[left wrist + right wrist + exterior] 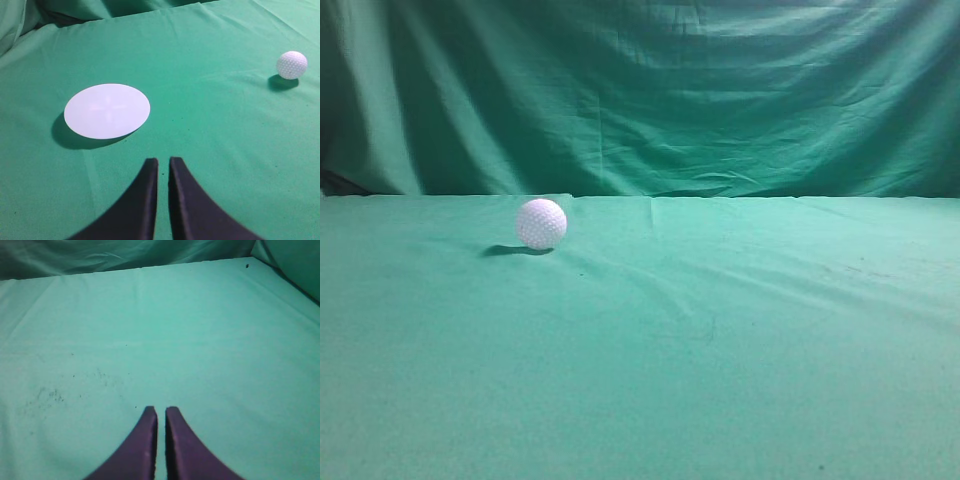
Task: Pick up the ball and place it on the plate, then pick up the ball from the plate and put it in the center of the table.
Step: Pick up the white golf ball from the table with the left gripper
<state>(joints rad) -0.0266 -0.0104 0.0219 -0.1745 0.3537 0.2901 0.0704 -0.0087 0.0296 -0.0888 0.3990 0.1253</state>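
The ball (541,223) is a small white dimpled sphere resting on the table (720,340), left of centre near the far edge. It also shows at the upper right of the left wrist view (291,64). The plate (107,110) is a flat white disc lying on the cloth, seen only in the left wrist view, left of the ball. My left gripper (163,161) is shut and empty, above the cloth below the plate's right edge. My right gripper (161,410) is shut and empty over bare cloth. Neither gripper shows in the exterior view.
A darker green draped backdrop (640,90) hangs behind the table's far edge. The table's far edge and a right corner show in the right wrist view (247,262). Faint dark specks mark the cloth (50,395).
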